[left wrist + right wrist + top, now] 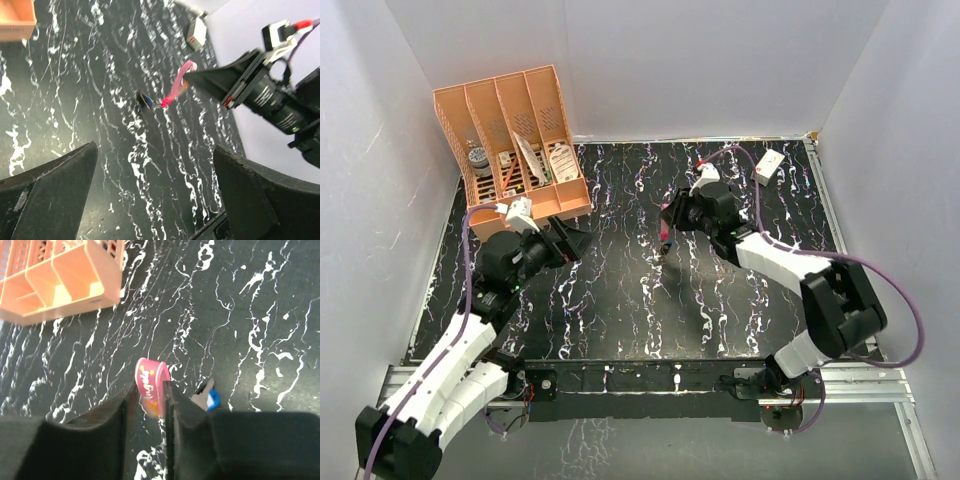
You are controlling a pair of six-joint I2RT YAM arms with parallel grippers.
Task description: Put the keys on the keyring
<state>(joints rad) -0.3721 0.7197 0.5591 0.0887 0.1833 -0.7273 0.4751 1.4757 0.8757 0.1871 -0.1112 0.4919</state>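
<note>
My right gripper [150, 392] is opening around the keyring [150, 376], a pink strap loop with printed letters, over the middle of the table [620, 300]. In the left wrist view the keyring [178, 84] hangs down from the right gripper [196, 78] to a small metal end [165, 103]. The keys [145, 99], one with a blue head and one dark, sit right at that end; I cannot tell whether they are attached. The blue key [212, 399] shows beside the right finger. My left gripper [155, 150] stands open and empty, a short way left of the keyring [665, 232].
An orange desk organizer [515, 140] with several compartments stands at the back left, just behind the left gripper [570, 241]. A small white box [769, 166] lies at the back right. White walls close in the table on three sides.
</note>
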